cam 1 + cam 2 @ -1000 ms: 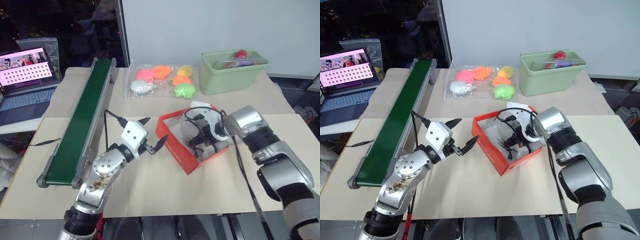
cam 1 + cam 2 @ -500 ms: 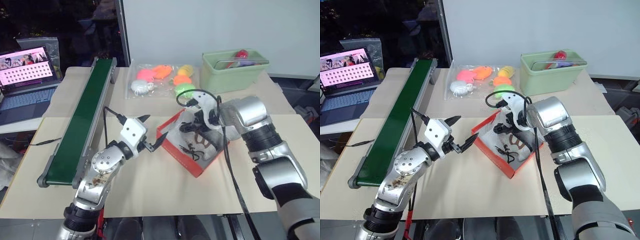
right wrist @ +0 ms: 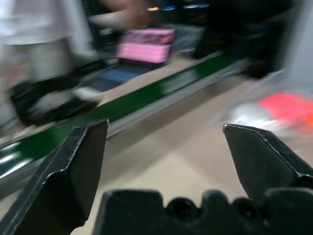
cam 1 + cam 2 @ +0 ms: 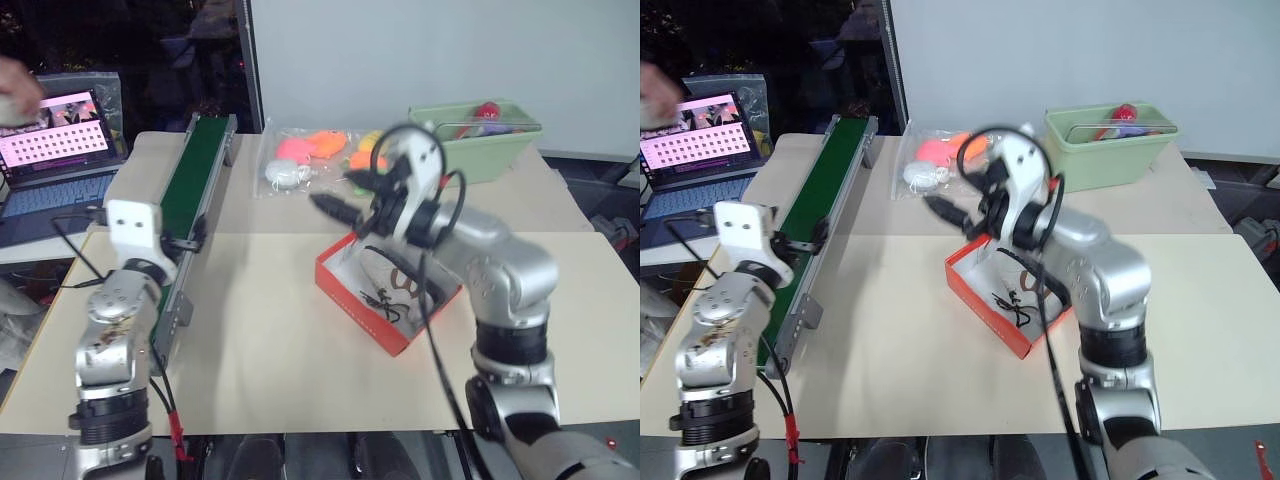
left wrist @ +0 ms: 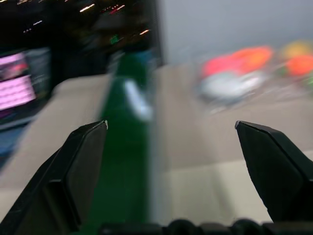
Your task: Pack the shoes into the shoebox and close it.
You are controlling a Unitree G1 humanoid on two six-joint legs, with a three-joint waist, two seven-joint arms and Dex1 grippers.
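Beige tabletop (image 4: 280, 340) spreads nearest the camera. On it sits the shoebox (image 4: 352, 297), orange-red, lid open, white inside; pale shoes (image 4: 405, 285) with black laces lie in it, blurred. White lettering runs along the box's near side, too small to read. The right gripper (image 4: 345, 195) hovers above the box's far left corner, fingers spread wide, holding nothing; the right wrist view shows both fingers (image 3: 80, 161) well apart. At the table's left edge the left gripper (image 5: 171, 142) is raised beside the green conveyor (image 4: 185, 190), fingers (image 5: 80, 161) also wide apart and empty. Beyond the box lies a clear bag of toys (image 4: 300, 155), with a pale green bin (image 4: 505, 150) to its right. Farthest left, a laptop (image 4: 55, 135) shows a pink screen with rows of marks, unreadable.
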